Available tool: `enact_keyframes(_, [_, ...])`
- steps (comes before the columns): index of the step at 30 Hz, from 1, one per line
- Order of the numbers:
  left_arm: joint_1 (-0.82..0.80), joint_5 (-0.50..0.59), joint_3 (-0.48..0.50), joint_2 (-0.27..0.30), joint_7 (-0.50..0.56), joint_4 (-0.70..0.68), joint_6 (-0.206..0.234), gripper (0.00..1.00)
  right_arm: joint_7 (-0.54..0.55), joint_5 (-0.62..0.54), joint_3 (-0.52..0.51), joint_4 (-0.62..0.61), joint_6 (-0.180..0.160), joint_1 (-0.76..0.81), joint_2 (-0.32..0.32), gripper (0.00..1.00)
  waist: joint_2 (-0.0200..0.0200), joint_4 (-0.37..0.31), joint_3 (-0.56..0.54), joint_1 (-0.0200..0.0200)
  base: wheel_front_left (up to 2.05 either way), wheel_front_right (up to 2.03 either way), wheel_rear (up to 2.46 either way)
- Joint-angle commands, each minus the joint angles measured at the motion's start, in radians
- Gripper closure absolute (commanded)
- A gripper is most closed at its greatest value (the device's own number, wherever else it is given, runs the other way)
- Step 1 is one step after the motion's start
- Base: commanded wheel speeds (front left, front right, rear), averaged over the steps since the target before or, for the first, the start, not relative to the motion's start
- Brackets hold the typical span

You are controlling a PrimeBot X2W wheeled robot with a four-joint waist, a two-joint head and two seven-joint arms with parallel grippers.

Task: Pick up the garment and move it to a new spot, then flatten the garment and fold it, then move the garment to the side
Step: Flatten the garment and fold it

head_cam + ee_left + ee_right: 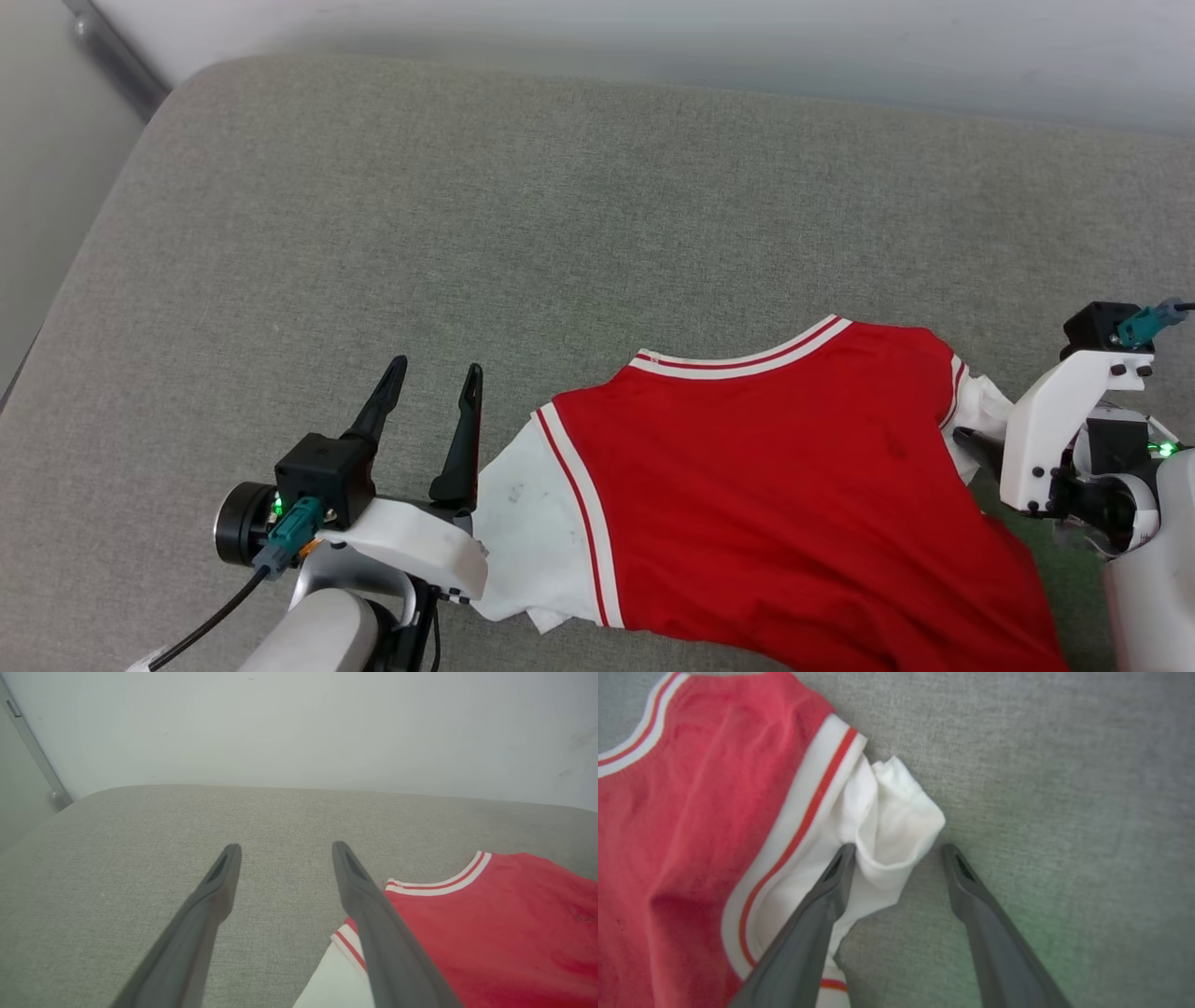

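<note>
Head view, garment (794,485) between left gripper (437,366) and right gripper (899,848), jaws spread

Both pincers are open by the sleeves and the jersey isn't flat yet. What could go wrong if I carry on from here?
1. The right sleeve lies bunched between the right pincer's open fingers; closing here would likely pinch several layers and keep the crease.
2. The left pincer stands beside the left sleeve with nothing between its fingers; closing may catch only the grey cushion.
3. The garment lies skewed, so uneven pulls might twist it further.
</note>
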Motion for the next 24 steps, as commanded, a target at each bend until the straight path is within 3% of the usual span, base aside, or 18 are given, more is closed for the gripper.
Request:
enact_keyframes(1, [-0.009,-0.002,0.000,0.002,-0.001,0.008,-0.002,0.00,-0.003,0.004,0.021,0.058,-0.002,0.039,0.010,1.00,0.0000,-0.001,-0.003,0.0000,0.00,0.00,0.00])
enact_keyframes(7, [0.009,-0.023,-0.006,0.033,0.047,0.041,-0.021,0.00,-0.137,-0.024,0.038,-0.032,-0.002,0.024,-0.046,1.00,0.0000,-0.017,-0.044,0.0000,0.00,0.00,0.00])
enact_keyframes(11, [0.031,-0.104,-0.015,0.094,0.189,0.052,-0.086,0.00,-0.198,-0.031,0.018,-0.136,-0.002,0.088,-0.056,1.00,0.0000,-0.044,-0.099,0.0000,0.00,0.00,0.00])
enact_keyframes(16, [0.085,-0.204,-0.033,0.185,0.388,0.051,-0.143,0.00,-0.182,-0.022,0.011,-0.243,-0.002,0.179,-0.037,1.00,0.0000,-0.106,-0.138,0.0000,0.00,0.00,0.00])
enact_keyframes(21, [0.123,-0.286,-0.052,0.234,0.543,0.059,-0.172,0.00,-0.149,-0.017,0.004,-0.317,-0.001,0.250,-0.019,1.00,0.0000,-0.160,-0.147,0.0000,0.00,0.00,0.00])
enact_keyframes(24, [0.106,-0.304,-0.054,0.244,0.579,0.071,-0.184,0.00,-0.135,-0.009,0.003,-0.349,-0.002,0.268,-0.009,1.00,0.0000,-0.185,-0.133,0.0000,0.00,0.00,0.00])
